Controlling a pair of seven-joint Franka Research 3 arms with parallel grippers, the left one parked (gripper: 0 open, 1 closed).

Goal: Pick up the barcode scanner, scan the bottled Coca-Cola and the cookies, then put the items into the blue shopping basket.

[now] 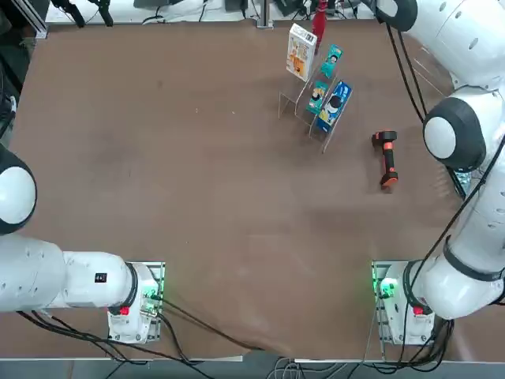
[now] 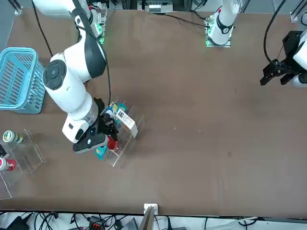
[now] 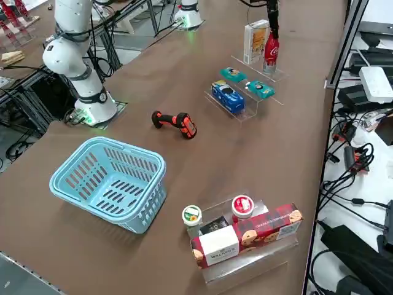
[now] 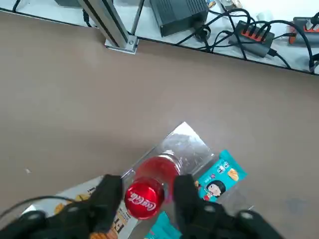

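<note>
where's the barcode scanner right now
The barcode scanner lies flat on the table in the top view's right half, untouched, just right of the clear rack of packets, apart from it.

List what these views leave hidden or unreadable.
- Top view: the right gripper is cut off by the far edge; only a red strip of the bottled Coca-Cola shows.
- Front view: the arm covers most of that bottle.
- Top view: the blue shopping basket is almost wholly hidden behind the arm.
- Barcode scanner: its window is too small to make out.
</note>
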